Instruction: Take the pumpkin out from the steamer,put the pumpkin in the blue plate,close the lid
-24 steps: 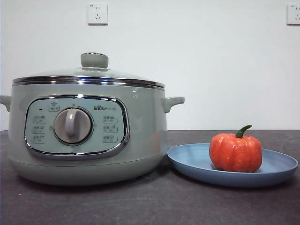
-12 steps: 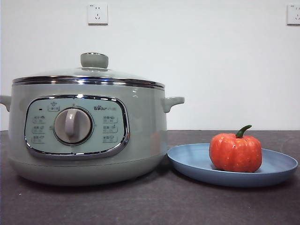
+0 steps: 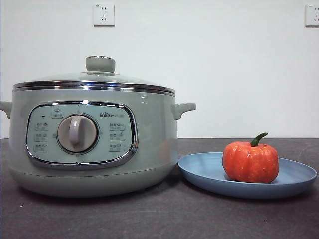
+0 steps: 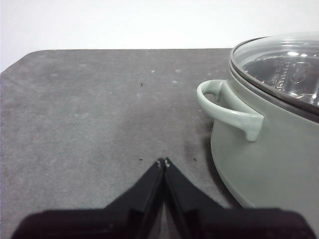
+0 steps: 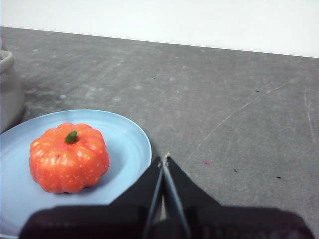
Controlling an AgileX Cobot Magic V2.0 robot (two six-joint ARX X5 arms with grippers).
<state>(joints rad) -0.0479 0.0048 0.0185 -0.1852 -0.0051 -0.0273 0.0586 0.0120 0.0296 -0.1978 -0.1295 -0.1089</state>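
Note:
The orange-red pumpkin [image 3: 250,162] [image 5: 69,157] sits upright on the blue plate [image 3: 294,177] [image 5: 127,142], to the right of the pale green steamer [image 3: 94,139] [image 4: 269,154]. The glass lid [image 3: 100,74] [image 4: 284,62] rests on the steamer's rim, knob on top. In the left wrist view my left gripper [image 4: 164,162] hovers over bare table beside the steamer's side handle [image 4: 227,107], jaws shut and empty. My right gripper [image 5: 164,159] is shut and empty just off the plate's rim, beside the pumpkin. Neither arm shows in the front view.
The dark grey table [image 3: 159,219] stretches in front of the steamer and plate. A white wall stands behind, with two power sockets [image 3: 103,14] high up. The plate's rim nearly touches the steamer's base.

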